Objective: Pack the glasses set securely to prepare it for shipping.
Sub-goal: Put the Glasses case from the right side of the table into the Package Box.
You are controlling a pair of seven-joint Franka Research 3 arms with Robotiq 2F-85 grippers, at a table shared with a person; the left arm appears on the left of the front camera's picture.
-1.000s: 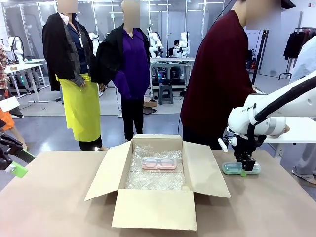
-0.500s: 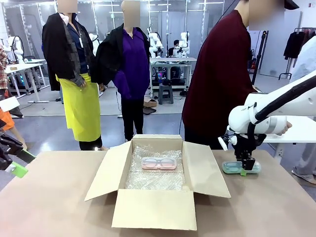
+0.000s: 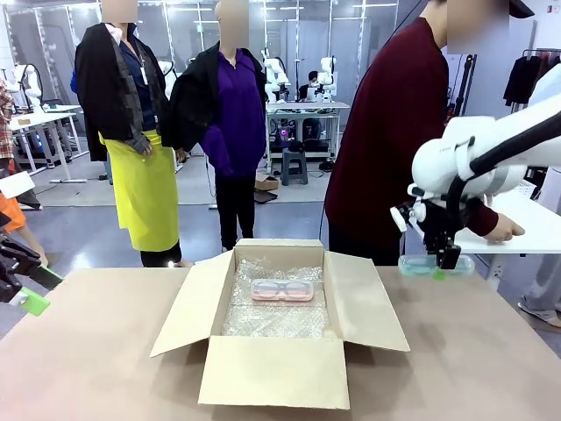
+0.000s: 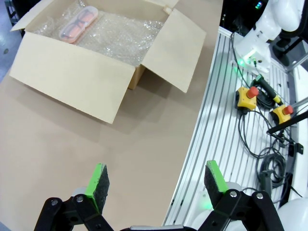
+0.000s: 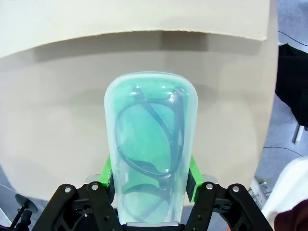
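Open tabletop (image 3: 465,351) below raised mint case (image 3: 416,265)

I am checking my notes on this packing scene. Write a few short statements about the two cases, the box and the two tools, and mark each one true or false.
1. The right tool is shut on the mint green case. True.
2. The mint green case rests on the table. False: it hangs in the right tool above the table, to the right of the box.
3. The pink case lies inside the box on the bubble wrap. True.
4. The left tool holds the pink case. False: it is open and holds nothing.
5. The flaps of the box are folded shut. False: they stand open.
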